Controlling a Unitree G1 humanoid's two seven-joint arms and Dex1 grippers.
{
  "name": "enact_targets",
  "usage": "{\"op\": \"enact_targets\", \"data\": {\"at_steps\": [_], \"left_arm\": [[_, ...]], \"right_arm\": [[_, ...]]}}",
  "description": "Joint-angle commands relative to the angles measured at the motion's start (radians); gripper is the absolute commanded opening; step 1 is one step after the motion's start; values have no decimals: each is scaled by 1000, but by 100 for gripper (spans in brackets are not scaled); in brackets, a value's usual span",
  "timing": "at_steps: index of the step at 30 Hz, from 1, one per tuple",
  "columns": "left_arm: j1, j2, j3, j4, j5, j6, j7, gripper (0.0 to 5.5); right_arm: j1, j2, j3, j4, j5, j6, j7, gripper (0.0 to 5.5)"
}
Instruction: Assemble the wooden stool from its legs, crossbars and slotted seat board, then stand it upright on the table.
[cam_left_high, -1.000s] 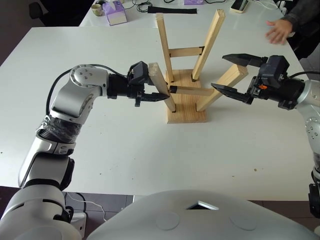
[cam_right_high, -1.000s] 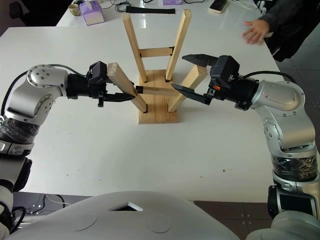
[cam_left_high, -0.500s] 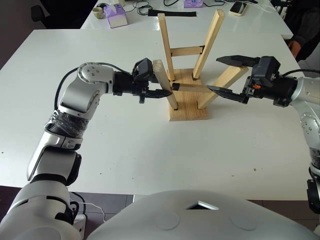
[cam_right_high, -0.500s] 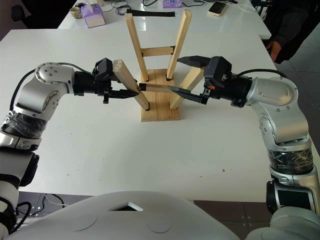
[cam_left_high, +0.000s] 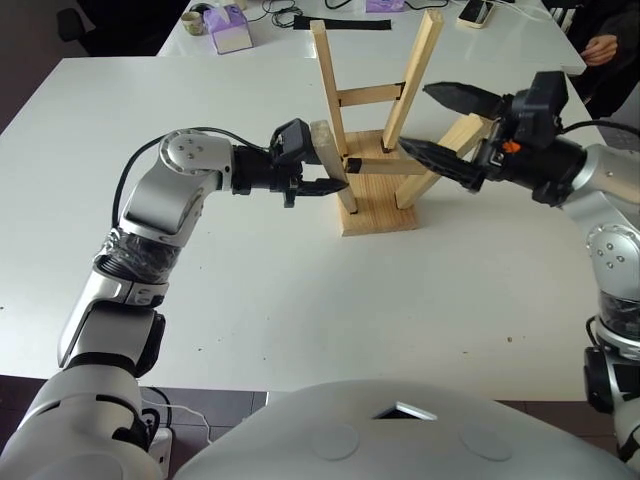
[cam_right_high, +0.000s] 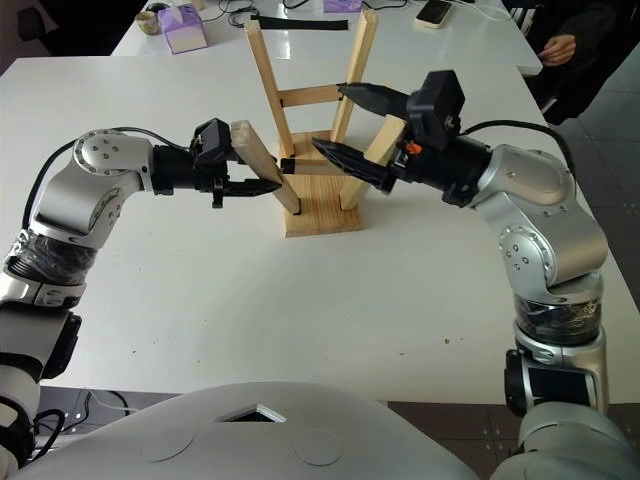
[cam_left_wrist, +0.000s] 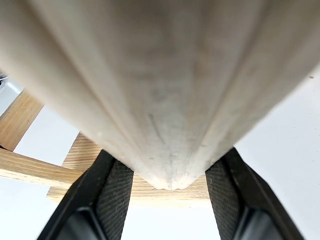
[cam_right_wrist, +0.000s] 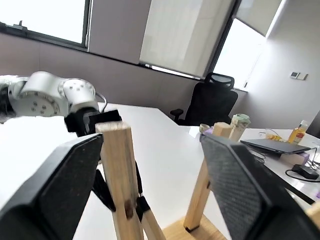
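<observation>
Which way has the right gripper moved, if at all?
Yes: the right gripper has moved to the robot's left, from beside the seat board to over it, still open.

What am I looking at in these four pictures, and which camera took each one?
A humanoid robot with two arms is building a wooden stool on a white table. The two wide pictures come from cameras in its head; the other two from its wrists. The stool stands upside down on its seat board. The left gripper is shut on the near left leg, which looms large in its wrist picture. The right gripper is open, close to the near right leg.
</observation>
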Motion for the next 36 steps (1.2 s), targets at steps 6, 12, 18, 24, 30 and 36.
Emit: {"op": "enact_targets", "data": {"at_steps": [6,12,18,24,30,36], "left_arm": [[39,12,-52,91,65,108,-18,205],[31,1,-54,123,75,117,-13,205],[14,-15,-58,156,72,133,-18,205],[-16,-41,-76,219,95,120,-14,205],[-6,-44,-83,226,107,111,-7,205],[-20,-56,-119,262,151,77,-4,205]], "right_arm": [[-111,292,206,17,-110,132,-352,355],[-207,370,165,162,-261,118,-512,355],[-225,350,155,246,-395,115,-565,355],[-141,301,256,345,-519,72,-482,355],[-41,260,405,432,-613,31,-356,355],[-11,263,430,451,-660,-23,-319,355]]}}
